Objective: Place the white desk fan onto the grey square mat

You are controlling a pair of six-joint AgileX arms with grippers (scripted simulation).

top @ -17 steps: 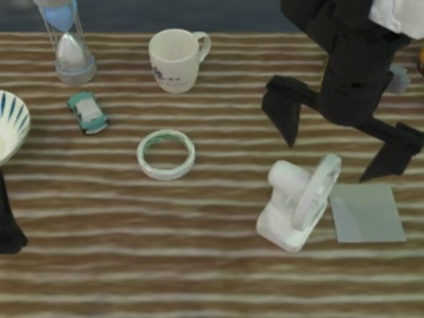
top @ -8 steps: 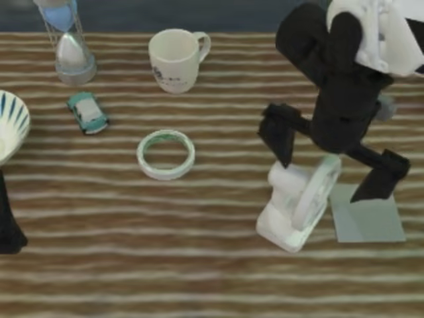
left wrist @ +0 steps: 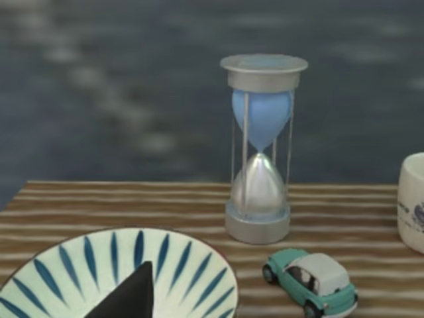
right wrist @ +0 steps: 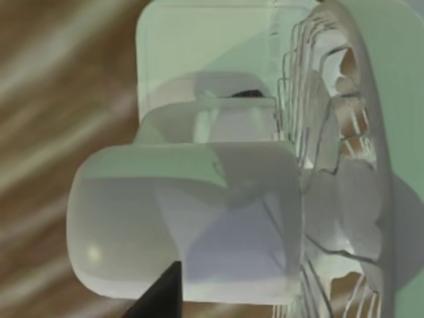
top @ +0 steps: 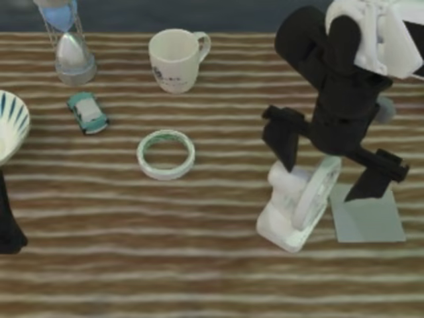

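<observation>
The white desk fan [top: 298,205] stands at the table's right, its round grille facing the grey square mat [top: 368,215] that lies flat just to its right. My right gripper [top: 324,175] hangs open over the fan. One dark finger [top: 285,139] is by the motor housing and the other is over the mat's near corner. The right wrist view is filled by the fan [right wrist: 218,218], with one fingertip [right wrist: 162,298] at the edge of the housing. My left gripper [top: 8,232] is parked open at the table's left edge.
A white mug [top: 175,59], an hourglass [top: 69,46], a teal toy car [top: 87,112] and a white-and-green tape ring [top: 165,154] lie on the left half. A blue-striped bowl [top: 10,126] sits at the left edge.
My right gripper has come down and towards the fan, its open fingers now straddling the fan's top. The fan, the mat and the left arm have not moved.
</observation>
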